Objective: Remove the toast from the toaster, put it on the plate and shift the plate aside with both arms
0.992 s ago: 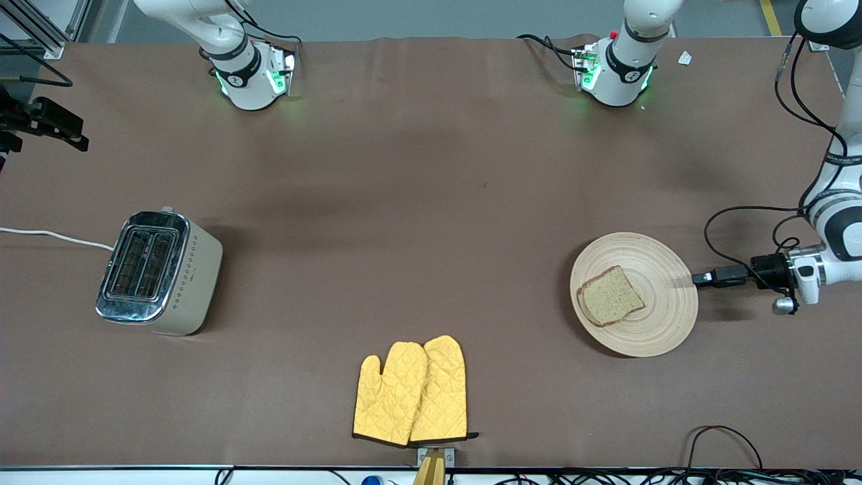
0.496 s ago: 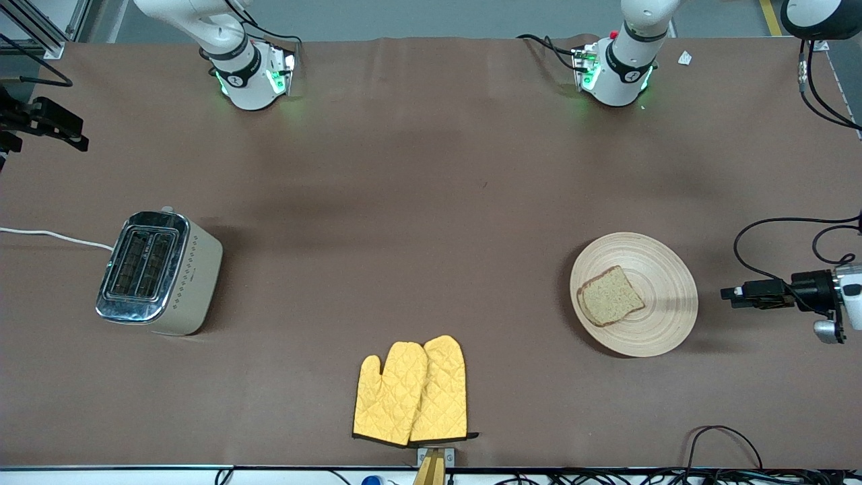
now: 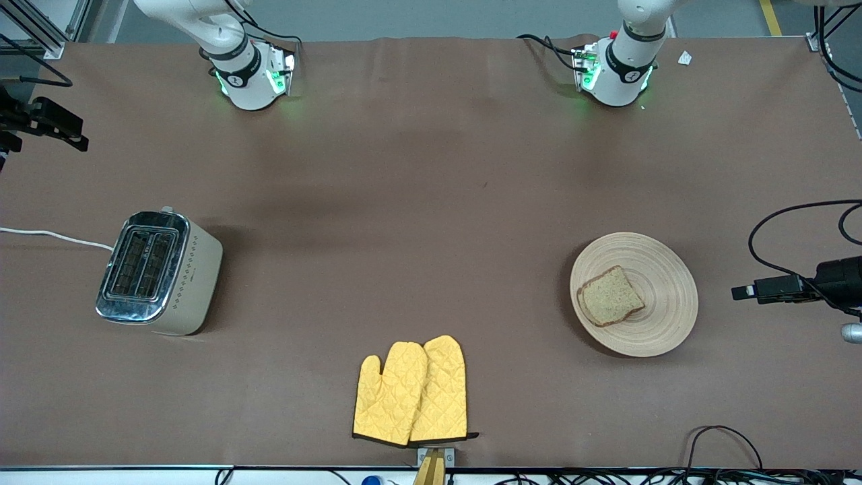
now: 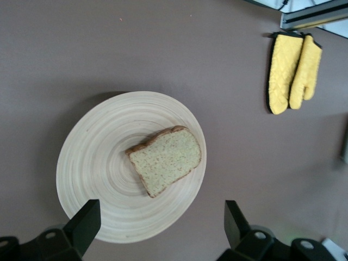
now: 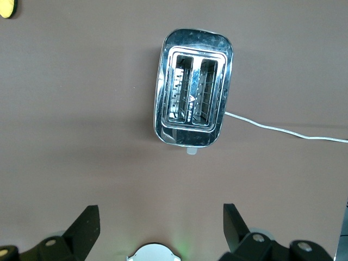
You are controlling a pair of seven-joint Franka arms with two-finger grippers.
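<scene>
The left claw (image 4: 157, 231) is half cut off at the frame edge in the front view — its wrist view shows the fingers spread wide and empty, up over the worktop (image 3: 431, 202) at the left arm's end. The right claw (image 5: 157, 228) is at the left edge of the front view; its own camera shows it spread above the toaster (image 5: 193, 87). The toast (image 3: 609, 296) lies on the plate (image 3: 663, 269). Yellow oven mitts (image 3: 412, 391) sit at the near edge — bare brown worktop between.
</scene>
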